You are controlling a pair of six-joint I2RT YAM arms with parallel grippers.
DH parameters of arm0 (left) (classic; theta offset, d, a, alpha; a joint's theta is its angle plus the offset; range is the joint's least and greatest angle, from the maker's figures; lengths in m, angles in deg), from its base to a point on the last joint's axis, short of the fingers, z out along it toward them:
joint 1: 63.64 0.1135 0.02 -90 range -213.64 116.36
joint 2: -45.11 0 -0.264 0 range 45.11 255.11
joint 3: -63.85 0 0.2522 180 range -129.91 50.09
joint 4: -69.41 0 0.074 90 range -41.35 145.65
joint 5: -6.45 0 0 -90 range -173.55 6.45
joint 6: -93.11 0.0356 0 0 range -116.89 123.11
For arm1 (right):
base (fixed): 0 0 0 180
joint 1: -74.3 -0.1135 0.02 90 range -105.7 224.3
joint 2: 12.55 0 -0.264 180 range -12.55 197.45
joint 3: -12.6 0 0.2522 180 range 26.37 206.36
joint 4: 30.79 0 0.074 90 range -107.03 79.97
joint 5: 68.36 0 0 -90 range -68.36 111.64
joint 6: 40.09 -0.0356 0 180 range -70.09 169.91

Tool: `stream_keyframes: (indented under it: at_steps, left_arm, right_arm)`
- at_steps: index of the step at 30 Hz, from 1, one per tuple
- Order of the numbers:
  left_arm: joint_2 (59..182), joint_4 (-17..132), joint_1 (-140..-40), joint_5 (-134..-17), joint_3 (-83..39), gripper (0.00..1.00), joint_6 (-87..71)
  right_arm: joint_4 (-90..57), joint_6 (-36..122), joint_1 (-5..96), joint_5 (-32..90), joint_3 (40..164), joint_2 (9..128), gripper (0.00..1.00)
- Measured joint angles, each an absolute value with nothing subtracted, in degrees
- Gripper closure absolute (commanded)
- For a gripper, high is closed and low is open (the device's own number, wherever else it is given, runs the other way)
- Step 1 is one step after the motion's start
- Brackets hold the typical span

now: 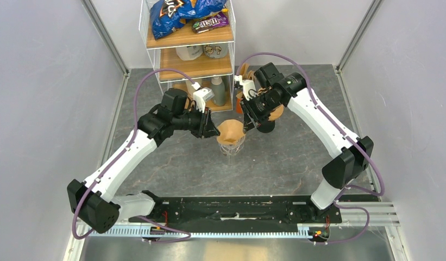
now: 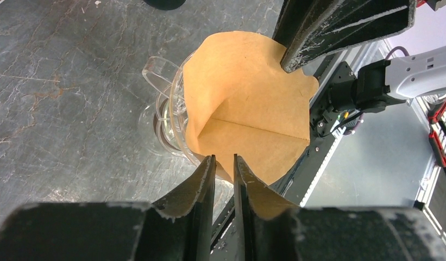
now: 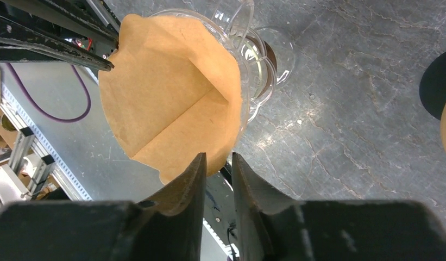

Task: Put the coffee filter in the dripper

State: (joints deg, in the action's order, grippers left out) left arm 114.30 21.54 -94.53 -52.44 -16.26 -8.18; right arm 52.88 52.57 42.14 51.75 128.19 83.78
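Observation:
A brown paper coffee filter (image 1: pixel 230 132) sits opened as a cone in the clear glass dripper (image 1: pixel 231 149) at mid-table. My left gripper (image 1: pixel 215 132) is at the filter's left edge and my right gripper (image 1: pixel 246 126) at its right edge. In the left wrist view the filter (image 2: pixel 242 103) fills the dripper (image 2: pixel 165 111). The left gripper (image 2: pixel 224 159) has its jaws a narrow gap apart at the filter's near rim. In the right wrist view the filter (image 3: pixel 171 98) lies in the dripper (image 3: pixel 258 60). The right gripper (image 3: pixel 218 156) is narrowly open, with nothing between its jaws.
A wire shelf (image 1: pixel 190 38) with snack bags and bottles stands at the back. A black round base (image 1: pixel 265 126) with more brown filters (image 1: pixel 276 113) lies just behind the right gripper. The black base rail (image 1: pixel 237 209) runs along the near edge.

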Motion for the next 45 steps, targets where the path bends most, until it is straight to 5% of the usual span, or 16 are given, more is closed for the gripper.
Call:
stream_keyframes:
  at_steps: [7, 16, 22, 27, 45]
  left_arm:
    - [114.19, 21.47, -94.53, -53.25, -16.32, 0.54, -8.05]
    - [111.20, 21.32, -94.53, -53.49, -17.11, 0.23, -7.98]
    - [109.56, 21.23, -94.51, -54.01, -17.33, 0.20, -7.92]
    - [109.06, 21.47, -93.83, -54.21, -16.87, 0.16, -8.18]
    - [104.40, 27.68, -83.62, -50.41, -12.19, 0.13, -17.14]
  right_arm:
    - [52.90, 52.96, 42.14, 51.53, 128.91, 83.80, 0.53]
    - [52.88, 53.38, 42.14, 51.55, 128.97, 83.10, 0.23]
    - [52.86, 53.62, 42.14, 51.12, 128.95, 81.55, 0.19]
    - [51.79, 53.44, 40.52, 46.62, 128.95, 81.57, 0.03]
    - [41.78, 60.48, 29.79, 26.73, 123.92, 83.45, 0.03]
